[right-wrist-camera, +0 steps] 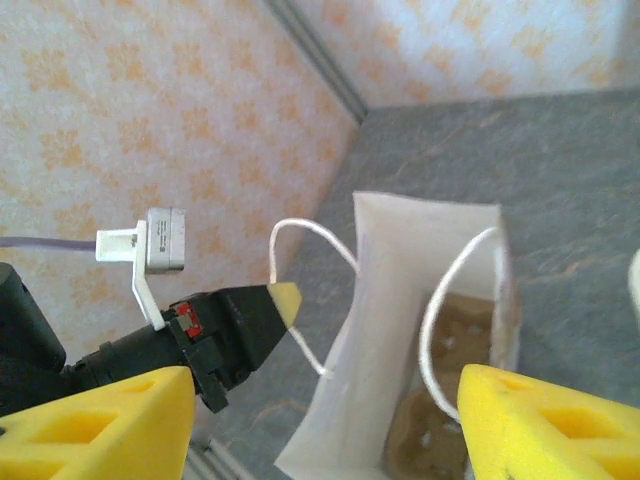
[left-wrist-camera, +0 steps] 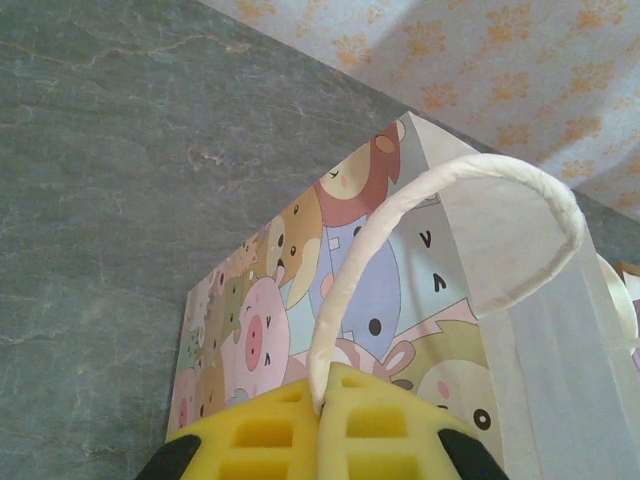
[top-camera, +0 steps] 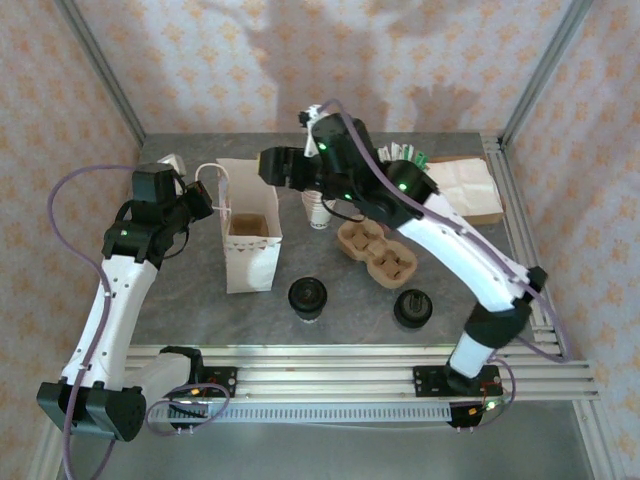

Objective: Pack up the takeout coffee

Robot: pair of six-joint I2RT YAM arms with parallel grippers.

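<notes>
Matt paper bag [top-camera: 250, 262], stone-look table [top-camera: 200, 310]

bag [right-wrist-camera: 340, 390] mouth open, one handle [right-wrist-camera: 430, 330] across

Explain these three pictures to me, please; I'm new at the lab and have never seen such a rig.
Two robot arms stand at a grey table. One picture looks down from above; the other two come from cameras on their wrists. The left gripper is shut on the handle of a white paper bag. The right gripper hangs open over the bag, empty. Also there: a cardboard cup tray, stacked paper cups, two black-lidded cups.
</notes>
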